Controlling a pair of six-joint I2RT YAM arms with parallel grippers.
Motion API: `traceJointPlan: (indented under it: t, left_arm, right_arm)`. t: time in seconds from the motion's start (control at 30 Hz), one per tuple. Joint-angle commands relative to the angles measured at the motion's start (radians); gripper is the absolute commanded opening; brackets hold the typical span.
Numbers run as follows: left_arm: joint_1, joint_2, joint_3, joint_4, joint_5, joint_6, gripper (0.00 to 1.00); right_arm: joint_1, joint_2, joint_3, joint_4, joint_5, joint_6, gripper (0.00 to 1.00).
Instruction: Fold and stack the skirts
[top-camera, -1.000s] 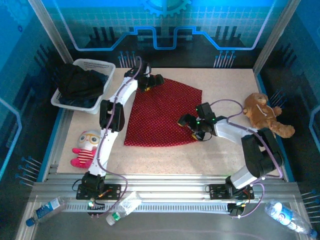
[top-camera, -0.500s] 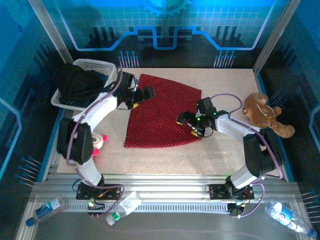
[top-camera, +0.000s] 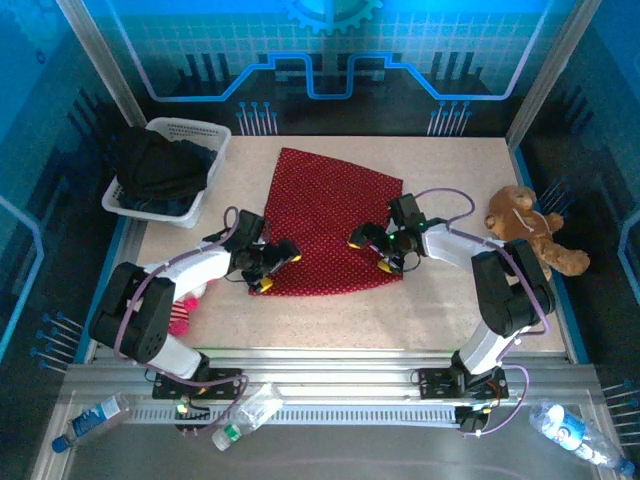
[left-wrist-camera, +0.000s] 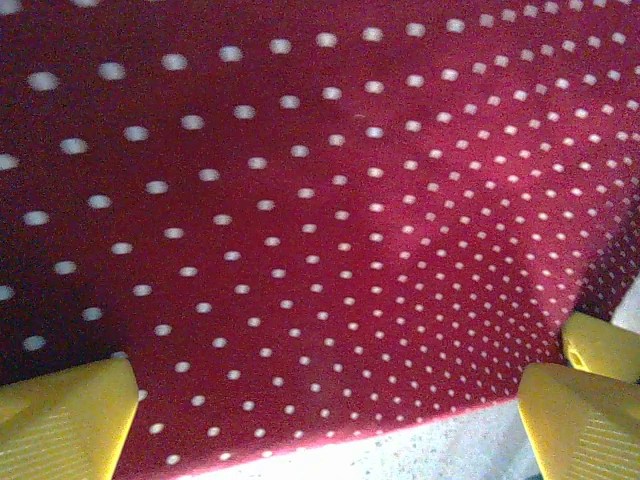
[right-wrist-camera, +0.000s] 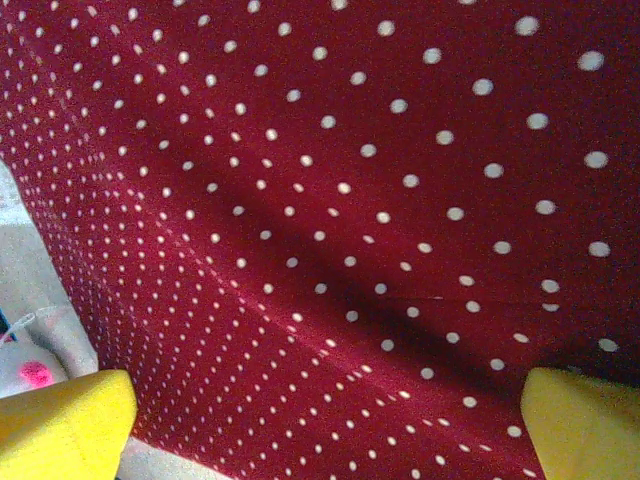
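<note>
The red skirt (top-camera: 325, 225) is laid flat, unfolded, beneath the wide-open, empty fingers (left-wrist-camera: 60, 420) of the left gripper (top-camera: 276, 266) and right gripper (top-camera: 370, 251); nothing is stacked.

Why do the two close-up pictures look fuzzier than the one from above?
Top view: sharp, table evenly lit, blue-tinted surroundings. Left wrist view: lens sits near the red dotted skirt, so dots smear; table strip at the bottom glares white; lower left falls in shadow. Right wrist view: nearest dots blur, a shadow band crosses the cloth.
</note>
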Motion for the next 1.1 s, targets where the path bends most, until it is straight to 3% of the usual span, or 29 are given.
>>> traceJointPlan:
  t: [0.0, 0.27, 0.5, 0.67, 0.77, 1.07]
  left_arm:
    - [0.012, 0.007, -0.053, 0.015, -0.072, -0.034, 0.99]
    - [0.084, 0.085, -0.013, -0.018, -0.049, 0.080, 0.99]
    - [0.089, -0.027, 0.048, -0.122, -0.013, 0.135, 0.99]
    - [0.089, -0.181, 0.022, -0.285, -0.212, 0.120, 0.99]
    - [0.087, -0.232, -0.016, -0.318, -0.242, 0.103, 0.98]
    - [0.079, -0.215, -0.121, -0.213, -0.123, 0.020, 0.62]
  right_arm:
    - [0.009, -0.045, -0.107, 0.029, 0.079, 0.094, 1.00]
    - [0.023, -0.104, -0.272, 0.130, 0.111, 0.250, 1.00]
    - [0.025, -0.154, -0.175, -0.039, 0.120, 0.097, 1.00]
    - [0.038, -0.165, -0.113, -0.100, 0.163, 0.041, 1.00]
    - [0.038, -0.134, -0.111, -0.071, 0.131, 0.052, 1.00]
    - [0.039, -0.095, -0.129, -0.012, 0.091, 0.081, 1.00]
